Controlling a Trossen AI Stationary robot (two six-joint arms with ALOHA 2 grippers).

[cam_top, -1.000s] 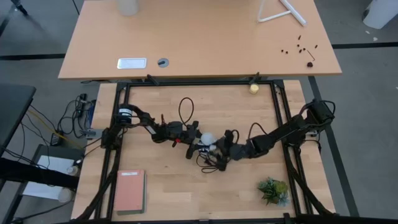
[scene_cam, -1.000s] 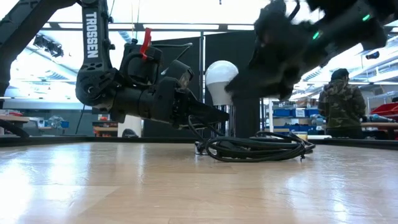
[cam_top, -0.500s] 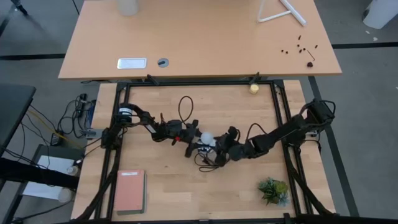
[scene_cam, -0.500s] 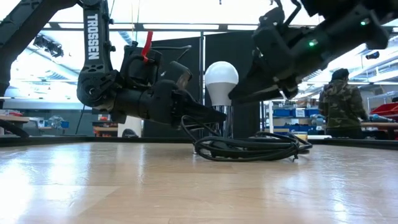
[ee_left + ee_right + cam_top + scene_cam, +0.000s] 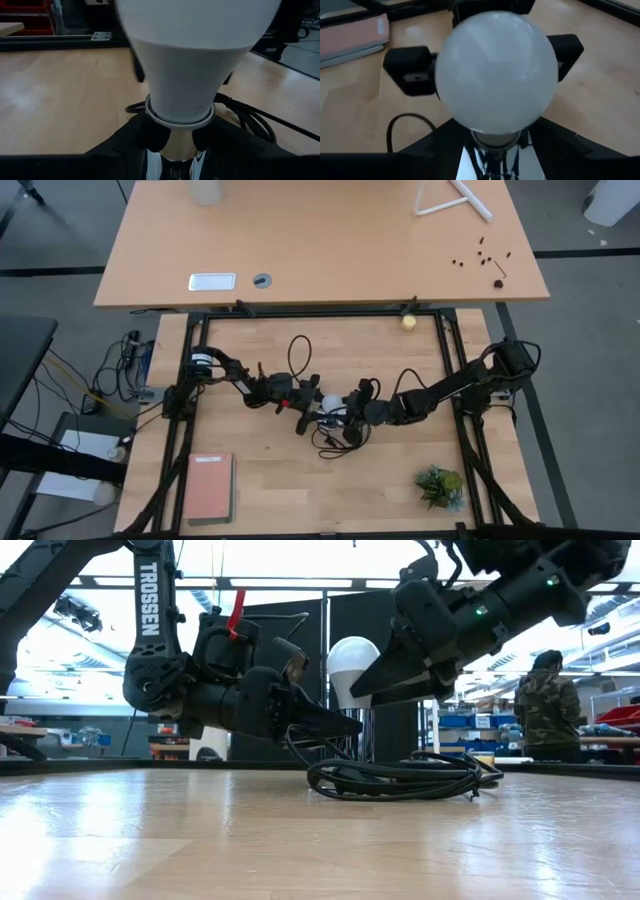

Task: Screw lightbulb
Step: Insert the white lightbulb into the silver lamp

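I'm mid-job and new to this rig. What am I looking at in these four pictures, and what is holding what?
Two dark robot arms work over a wooden table. One picture looks straight down, one looks level across the tabletop, and two come from cameras on the wrists. The left gripper is closed on the silver socket, with the white lightbulb standing upright in it. The right gripper is at the bulb from the other side; whether it grips is unclear. The black cord lies coiled beneath. Farther off lie a pink book, a small plant and a yellowish ball.
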